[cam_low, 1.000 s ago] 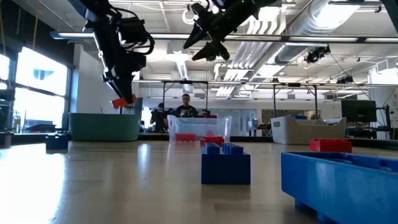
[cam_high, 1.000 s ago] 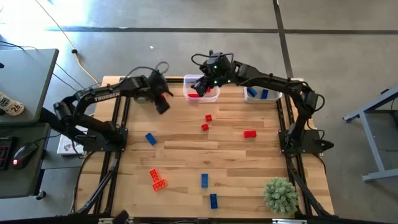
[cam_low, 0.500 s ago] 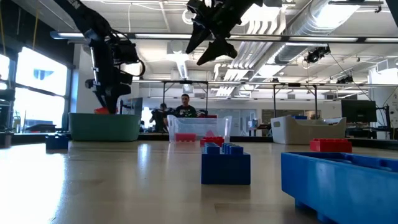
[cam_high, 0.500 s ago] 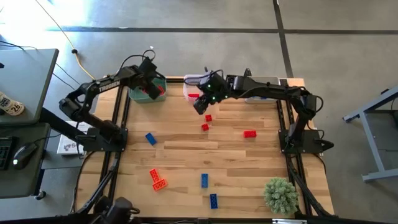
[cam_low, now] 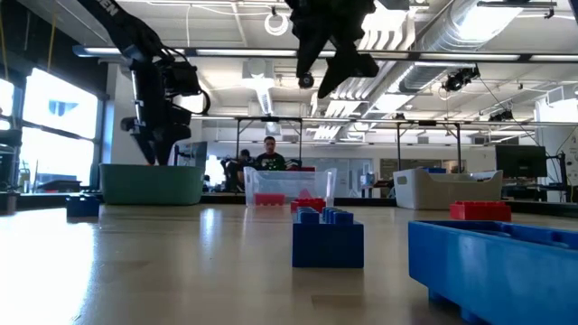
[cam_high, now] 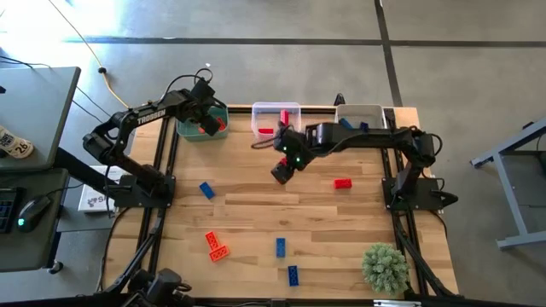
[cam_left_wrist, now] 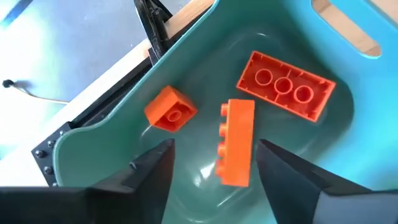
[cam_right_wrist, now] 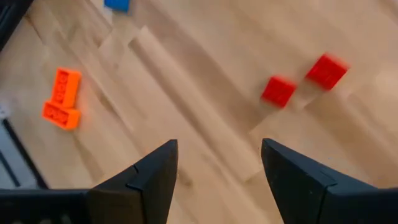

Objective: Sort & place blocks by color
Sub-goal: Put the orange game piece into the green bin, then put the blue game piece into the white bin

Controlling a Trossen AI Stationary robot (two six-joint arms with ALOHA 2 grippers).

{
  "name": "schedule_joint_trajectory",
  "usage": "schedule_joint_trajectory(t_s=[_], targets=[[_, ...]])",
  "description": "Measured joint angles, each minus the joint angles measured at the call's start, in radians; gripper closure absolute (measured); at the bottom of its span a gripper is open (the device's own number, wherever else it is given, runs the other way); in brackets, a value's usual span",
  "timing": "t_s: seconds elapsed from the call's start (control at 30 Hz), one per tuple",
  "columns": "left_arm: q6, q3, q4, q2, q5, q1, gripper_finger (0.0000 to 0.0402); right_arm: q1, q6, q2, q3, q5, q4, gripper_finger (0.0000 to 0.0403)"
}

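Note:
My left gripper (cam_left_wrist: 214,180) hangs open over the green bin (cam_high: 203,128) at the table's far left. Below its fingers an oblong orange brick (cam_left_wrist: 237,142) lies on its side in the bin, beside a square orange brick (cam_left_wrist: 170,109) and an oblong one (cam_left_wrist: 285,85). My right gripper (cam_high: 281,170) stands open above the middle of the table, fingers pointing down, holding nothing. Two small red bricks (cam_right_wrist: 278,91) lie on the wood ahead of it. On the table lie three red bricks (cam_high: 342,182), two orange bricks (cam_high: 216,246) and three blue bricks (cam_high: 206,190).
A clear bin (cam_high: 276,119) with red bricks stands at the far middle and a grey bin (cam_high: 358,119) with blue bricks at the far right. A green plant (cam_high: 385,266) sits at the near right corner. Bricks lie on the wood around the right gripper.
My left gripper has swung toward the table's far left, sunk over the green bin and opened; the orange brick it carried has dropped into the bin. My right gripper, still open, has come from the clear bin toward the table's middle and tipped its fingers downward.

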Motion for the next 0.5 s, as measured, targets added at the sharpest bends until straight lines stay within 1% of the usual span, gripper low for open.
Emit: schedule_joint_trajectory(t_s=[0.1,0.17,0.33,0.4,0.5], targets=[[-0.022,0.0,-0.011,0.0,0.021,-0.001,0.0165,0.053,0.061,0.0,0.0,-0.002,-0.002,0.0182],[-0.021,0.0,-0.037,0.0,0.055,-0.001,0.0157,0.089,0.097,0.0,0.0,-0.001,-0.011,0.0183],[-0.074,0.0,-0.144,0.0,0.165,-0.022,0.0152,0.182,0.187,0.0,-0.001,0.022,-0.026,0.0182],[-0.095,0.0,-0.19,-0.007,0.184,-0.046,0.0152,0.219,0.227,0.0,-0.001,0.041,-0.023,0.0183],[-0.138,0.0,-0.238,-0.026,0.183,-0.102,0.0152,0.274,0.278,0.0,-0.001,0.069,-0.022,0.0183]])
